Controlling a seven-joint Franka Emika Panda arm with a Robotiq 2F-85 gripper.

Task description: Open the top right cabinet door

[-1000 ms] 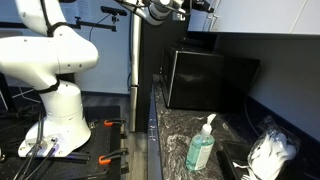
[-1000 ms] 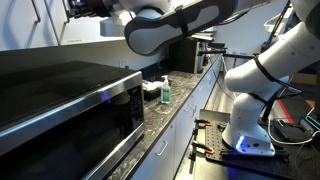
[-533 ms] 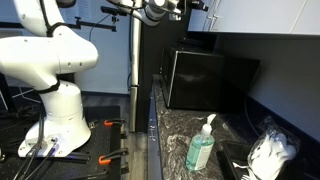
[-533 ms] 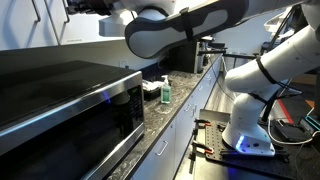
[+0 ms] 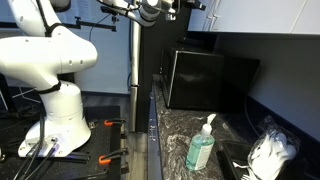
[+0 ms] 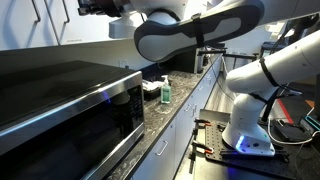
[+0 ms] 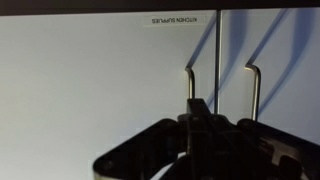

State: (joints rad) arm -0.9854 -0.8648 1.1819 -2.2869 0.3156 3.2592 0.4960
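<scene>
White cabinet front (image 7: 90,90) — handles (image 7: 190,85) clearest in wrist view

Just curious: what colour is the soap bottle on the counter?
Teal-green soap bottle, clearest in an exterior view.

- Any lettering legible?
- One small light label (image 7: 177,19), wrist view, on the white cabinet door (image 7: 90,90), close by its edge and the seam. Reads upside down; looks like "KITCHEN SUPPLIES", not certain.
- Exterior views?
- Nothing readable.
</scene>
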